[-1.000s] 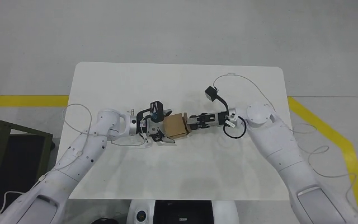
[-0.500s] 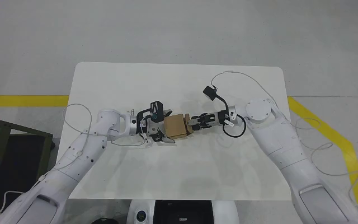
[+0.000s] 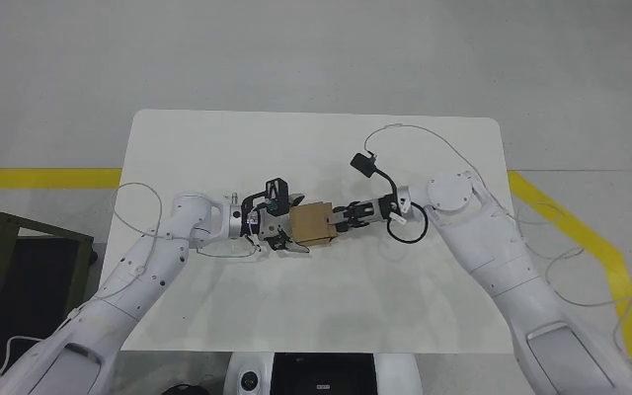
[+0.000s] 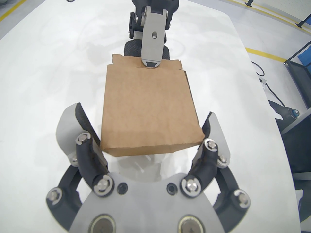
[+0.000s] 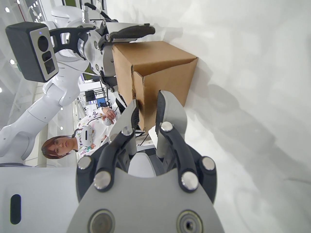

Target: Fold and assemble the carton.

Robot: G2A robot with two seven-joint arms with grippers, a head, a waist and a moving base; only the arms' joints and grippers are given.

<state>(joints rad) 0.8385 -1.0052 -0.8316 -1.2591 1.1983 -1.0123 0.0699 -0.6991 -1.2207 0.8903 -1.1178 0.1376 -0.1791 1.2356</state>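
A small brown carton [image 3: 314, 224] is above the white table [image 3: 197, 148], held between my two grippers near the table's middle. My left gripper [image 3: 284, 231] straddles one end; in the left wrist view its fingers [image 4: 83, 124] press against both side walls of the carton [image 4: 148, 112]. My right gripper [image 3: 342, 218] is at the opposite end. In the right wrist view, the right gripper [image 5: 147, 109] is part open around the edge of a carton wall [image 5: 155, 56] beside a vertical seam. The right gripper [image 4: 151, 60] is also at that far edge in the left wrist view.
A thin white cable [image 3: 434, 138] loops over the table's far right part. A dark cart [image 3: 30, 267] stands on the floor off the left edge. Bare table surface lies all around the carton.
The right arm has shifted slightly to the left, toward the carton, its wrist camera moving with it. The carton and the left gripper have stayed in place.
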